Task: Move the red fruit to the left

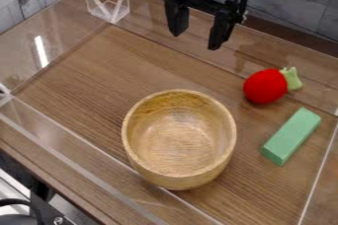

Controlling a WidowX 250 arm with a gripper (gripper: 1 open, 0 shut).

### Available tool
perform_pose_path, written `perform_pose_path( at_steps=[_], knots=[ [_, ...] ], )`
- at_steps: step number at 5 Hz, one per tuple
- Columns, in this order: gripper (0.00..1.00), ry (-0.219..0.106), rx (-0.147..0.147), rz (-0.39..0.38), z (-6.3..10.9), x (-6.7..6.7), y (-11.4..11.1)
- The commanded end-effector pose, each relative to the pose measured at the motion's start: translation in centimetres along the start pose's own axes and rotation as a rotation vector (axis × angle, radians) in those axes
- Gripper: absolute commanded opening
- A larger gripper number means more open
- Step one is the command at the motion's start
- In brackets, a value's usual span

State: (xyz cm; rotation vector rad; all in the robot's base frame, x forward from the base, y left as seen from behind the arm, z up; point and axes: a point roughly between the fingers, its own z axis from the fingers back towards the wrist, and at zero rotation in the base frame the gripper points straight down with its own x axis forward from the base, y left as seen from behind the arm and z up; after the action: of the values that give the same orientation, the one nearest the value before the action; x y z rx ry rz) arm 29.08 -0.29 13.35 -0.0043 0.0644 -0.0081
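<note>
The red fruit (268,85) is a small rounded toy with a green leafy top, lying on the wooden table at the right. My gripper (199,33) hangs over the back middle of the table, pointing straight down. Its two black fingers stand apart with nothing between them, so it is open. It is up and to the left of the fruit, well apart from it.
A round wooden bowl (180,137) sits in the front middle. A light green rectangular block (292,136) lies at the right, in front of the fruit. Clear plastic walls (59,46) border the table, with a clear stand (107,5) at the back left.
</note>
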Motion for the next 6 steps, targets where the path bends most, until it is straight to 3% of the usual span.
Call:
perform_pose_path(
  at_steps=[1,3,5,6],
  knots=[
    [1.00,0.018,-0.005,-0.009,-1.7,0.6,-0.4],
    [1.00,-0.012,-0.001,-0.111,-3.9,3.7,-5.5],
    [1.00,-0.056,0.019,-0.160,-3.6,5.7,-12.5],
    [1.00,-0.060,0.040,-0.146,-4.4,6.8,-11.9]
  ],
)
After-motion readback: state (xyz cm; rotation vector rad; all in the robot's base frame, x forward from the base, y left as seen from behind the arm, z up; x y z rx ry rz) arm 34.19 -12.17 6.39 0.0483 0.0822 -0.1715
